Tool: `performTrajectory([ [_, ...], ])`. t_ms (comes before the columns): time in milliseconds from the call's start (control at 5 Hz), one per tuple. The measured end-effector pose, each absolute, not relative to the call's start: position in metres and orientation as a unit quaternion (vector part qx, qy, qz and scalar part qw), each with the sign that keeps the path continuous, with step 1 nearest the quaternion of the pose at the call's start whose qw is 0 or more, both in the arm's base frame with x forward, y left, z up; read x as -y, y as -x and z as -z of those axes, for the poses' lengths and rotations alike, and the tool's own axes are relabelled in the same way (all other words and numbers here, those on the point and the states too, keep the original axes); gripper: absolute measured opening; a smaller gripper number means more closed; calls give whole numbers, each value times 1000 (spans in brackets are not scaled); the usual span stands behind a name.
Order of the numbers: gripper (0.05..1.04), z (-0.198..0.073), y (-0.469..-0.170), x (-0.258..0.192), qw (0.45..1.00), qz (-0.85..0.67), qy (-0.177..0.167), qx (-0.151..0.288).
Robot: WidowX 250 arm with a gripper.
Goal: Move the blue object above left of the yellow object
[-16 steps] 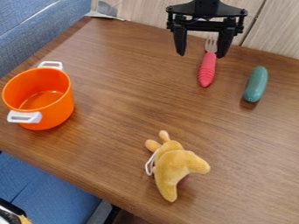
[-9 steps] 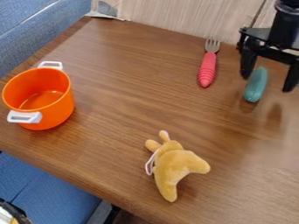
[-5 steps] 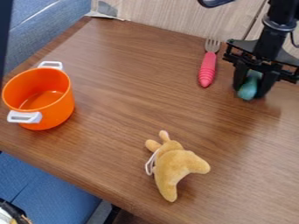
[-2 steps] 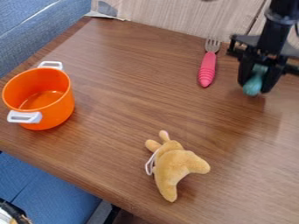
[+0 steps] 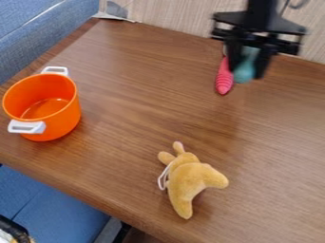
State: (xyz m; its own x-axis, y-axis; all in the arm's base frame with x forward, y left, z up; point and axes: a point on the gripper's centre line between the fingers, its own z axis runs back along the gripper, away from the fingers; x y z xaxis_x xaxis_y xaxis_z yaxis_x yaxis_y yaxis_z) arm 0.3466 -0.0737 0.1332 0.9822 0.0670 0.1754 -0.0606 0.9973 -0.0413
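One yellow toy [image 5: 190, 180] lay nearest us, its upper-left side awaiting delivery. Farther off, by the pink fork [image 5: 224, 78], we saw the gripper [image 5: 247, 75] closed around the blue object [image 5: 243, 73], seemingly aloft; we judged grasp and lift done, carry and release remaining.

No writing legible
No text, label, brand, number or sign can be read in the camera view (neither a single letter nor a digit can be made out on any surface).
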Motion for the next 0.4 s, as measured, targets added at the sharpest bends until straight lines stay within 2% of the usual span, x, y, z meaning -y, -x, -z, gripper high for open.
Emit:
performTrajectory([
  [400, 431, -125, -289, 28, 996, -45, -15, 71],
])
